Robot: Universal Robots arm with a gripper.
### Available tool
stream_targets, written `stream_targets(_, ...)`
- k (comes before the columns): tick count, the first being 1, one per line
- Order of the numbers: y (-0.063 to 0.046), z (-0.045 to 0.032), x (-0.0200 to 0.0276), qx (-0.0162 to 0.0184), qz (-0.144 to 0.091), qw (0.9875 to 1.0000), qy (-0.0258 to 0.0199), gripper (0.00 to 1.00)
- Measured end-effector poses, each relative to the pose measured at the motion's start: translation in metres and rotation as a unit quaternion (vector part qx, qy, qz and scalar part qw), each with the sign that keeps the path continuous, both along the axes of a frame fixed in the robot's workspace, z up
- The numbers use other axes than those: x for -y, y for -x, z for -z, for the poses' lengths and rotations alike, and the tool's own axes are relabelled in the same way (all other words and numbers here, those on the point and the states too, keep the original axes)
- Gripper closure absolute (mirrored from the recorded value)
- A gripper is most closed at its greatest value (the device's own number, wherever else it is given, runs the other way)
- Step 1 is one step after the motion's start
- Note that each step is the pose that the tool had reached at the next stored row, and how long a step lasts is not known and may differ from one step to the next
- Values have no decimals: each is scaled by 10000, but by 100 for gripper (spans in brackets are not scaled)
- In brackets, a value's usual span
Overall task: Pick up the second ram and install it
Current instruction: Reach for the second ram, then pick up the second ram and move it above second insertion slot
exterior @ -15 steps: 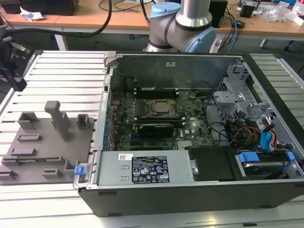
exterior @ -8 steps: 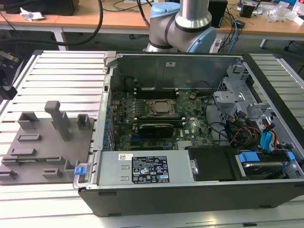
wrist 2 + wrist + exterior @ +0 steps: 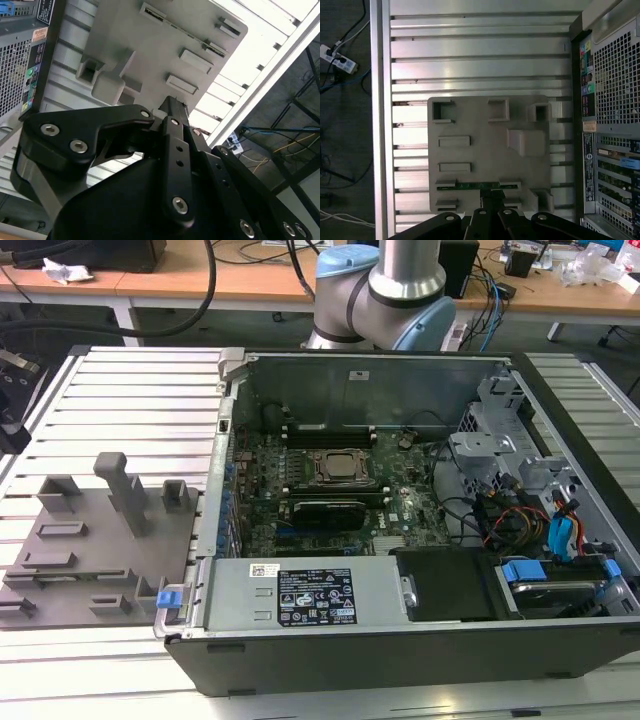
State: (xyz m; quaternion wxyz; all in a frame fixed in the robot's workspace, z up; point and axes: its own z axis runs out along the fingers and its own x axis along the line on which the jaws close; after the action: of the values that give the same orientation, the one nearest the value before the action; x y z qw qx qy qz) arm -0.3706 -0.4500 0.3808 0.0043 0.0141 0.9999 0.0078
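By the claw, the second ram runs along the tray rim.

cut off: gripper, over grey tray | hidden under gripper: tray rim | too small to tell: chips on second ram, in tray slot

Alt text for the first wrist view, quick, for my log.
The gripper points at the second ram, a thin green stick lying in a slot of the grey tray. The tray sits on a ribbed metal table beside the computer case.
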Motion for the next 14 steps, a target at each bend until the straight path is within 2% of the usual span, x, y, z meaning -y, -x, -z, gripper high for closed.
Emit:
stream_targets(11, 0, 0, 0, 0, -3, 10000, 0, 89)
stream_targets(13, 0, 0, 0, 0, -172, 9999, 0, 89)
stream_targets(14, 0, 0, 0, 0, -334, 9994, 0, 89)
